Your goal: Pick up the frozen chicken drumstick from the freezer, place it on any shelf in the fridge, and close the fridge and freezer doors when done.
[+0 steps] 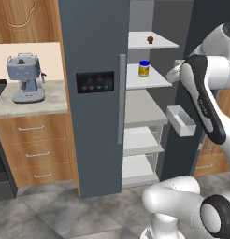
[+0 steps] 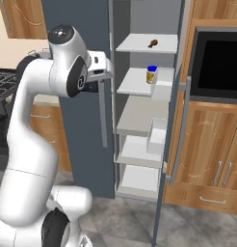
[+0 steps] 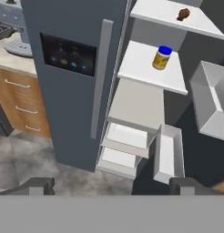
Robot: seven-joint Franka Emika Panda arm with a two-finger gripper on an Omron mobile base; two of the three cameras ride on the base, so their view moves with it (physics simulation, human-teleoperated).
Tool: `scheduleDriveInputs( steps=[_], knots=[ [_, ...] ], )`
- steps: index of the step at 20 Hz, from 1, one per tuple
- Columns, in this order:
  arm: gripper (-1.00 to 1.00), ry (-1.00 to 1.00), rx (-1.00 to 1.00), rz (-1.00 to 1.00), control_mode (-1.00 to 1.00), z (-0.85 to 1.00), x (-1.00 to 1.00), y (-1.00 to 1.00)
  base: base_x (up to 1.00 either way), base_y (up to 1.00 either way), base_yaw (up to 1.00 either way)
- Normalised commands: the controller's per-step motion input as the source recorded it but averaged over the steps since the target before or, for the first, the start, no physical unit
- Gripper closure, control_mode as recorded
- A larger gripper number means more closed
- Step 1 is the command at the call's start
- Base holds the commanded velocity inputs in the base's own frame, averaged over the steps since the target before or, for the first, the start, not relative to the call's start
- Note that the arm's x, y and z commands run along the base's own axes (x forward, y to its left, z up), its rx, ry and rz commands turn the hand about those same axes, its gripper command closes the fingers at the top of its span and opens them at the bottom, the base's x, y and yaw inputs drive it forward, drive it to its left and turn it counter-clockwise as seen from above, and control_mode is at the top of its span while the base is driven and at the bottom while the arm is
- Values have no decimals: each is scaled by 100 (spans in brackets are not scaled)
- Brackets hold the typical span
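Hand view places the gripper [image 3: 111, 184] at the bottom centre of the frame, its two dark fingertips [image 3: 37, 185] set wide apart with nothing between them and nothing touching them. The jaws stand fully spread over bare floor and the lower shelves, well apart from every item in the unit.

Right base view shows the white arm rising from the lower left of the frame, with the hand held at upper centre-left, in front of the closed dark grey door [image 2: 77, 111] and level with the jar's shelf.

Beyond the hand, the open compartment [image 1: 142, 112] occupies the centre of the left base view, with a stack of pale grey shelves. The frozen chicken drumstick [image 3: 183, 14] lies on the uppermost shelf [image 3: 164, 13], at the upper right of the hand view. In the right base view the drumstick [image 2: 152, 44] reads as a short lump with its long axis running roughly left to right in the frame, rounded head to the right; finer detail is too small to tell.

One shelf below stands a yellow jar with a blue lid [image 3: 161, 57], upright, well apart from the drumstick.

Pale door bins [image 3: 214, 102] show at the right of the hand view. A grey coffee machine [image 1: 25, 77] sits on the counter at the left of the left base view.
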Motion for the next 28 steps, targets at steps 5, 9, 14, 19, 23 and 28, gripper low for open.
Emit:
scheduleDriveInputs(
  steps=[5,9,14,19,23,28],
  knots=[
    [-100,5,0,0,-100,-44,-100,-40,0,0,0],
    [-100,1,0,0,-100,-16,-100,-33,0,0,0],
    [-100,0,0,0,-100,0,-78,-27,0,0,0],
    [-100,-8,2,0,-100,0,-17,-9,0,0,0],
    [-100,-10,1,0,-100,0,-1,-7,0,0,0],
    [-100,-6,2,-1,-100,0,-4,-10,0,0,0]
  ],
)
